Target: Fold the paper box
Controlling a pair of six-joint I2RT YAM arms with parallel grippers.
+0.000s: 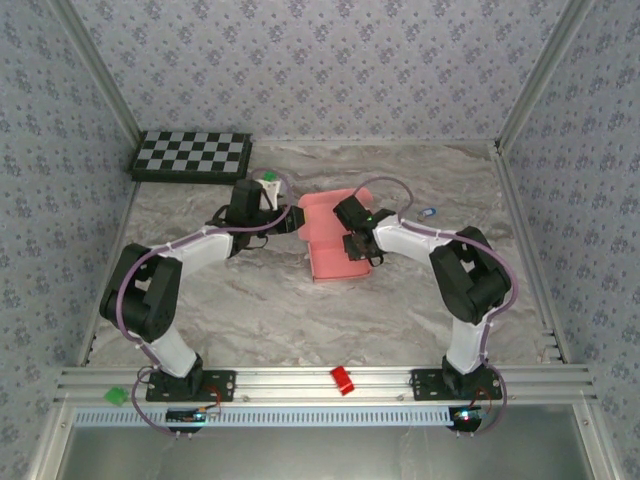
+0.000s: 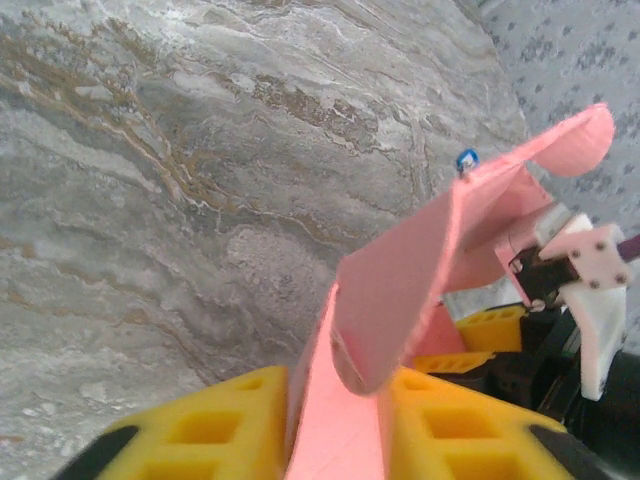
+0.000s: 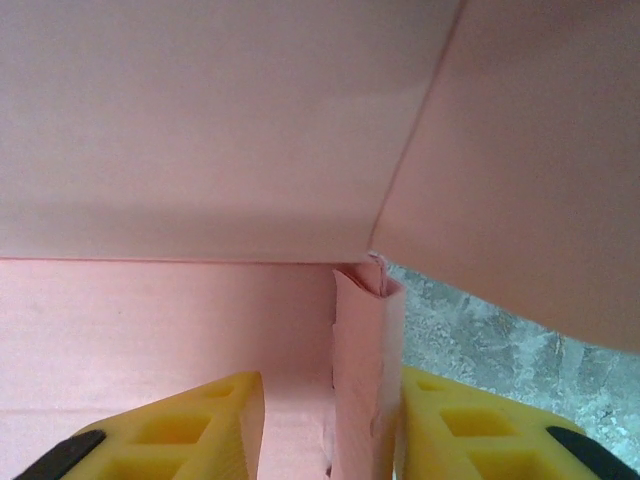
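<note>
A half-made pink thin-card paper box (image 1: 325, 255) lies in the middle of the grey marbled surface (image 1: 250, 310), flanked by two robot arms, one on either side. The left tool (image 1: 290, 222) meets the box at its left edge. There a tall pink wall rises between its yellow pads (image 2: 230, 435) and curls over at the top. The card fills the gap between the pads, so I cannot tell whether it is clenched or merely bracketed. By the look of it, that hold is there to prop the wall upright while the other side is worked. The right tool (image 1: 358, 245) hangs over the box's right half, its yellow fingers (image 3: 200, 435) standing apart around a narrow upright corner flap (image 3: 365, 360). One finger touches the flap and the other leaves a clear gap, so this tool is released, not gripping. Its position suggests the flap is being lined up to tuck against the adjoining wall. The box looks far from finished: panels lean open and nothing is closed over the top. Well clear of the work, a black-and-white checkered board (image 1: 192, 156) rests at the far left corner, and a small red block (image 1: 342, 380) sits on the metal rail (image 1: 280, 380) at the near edge.
</note>
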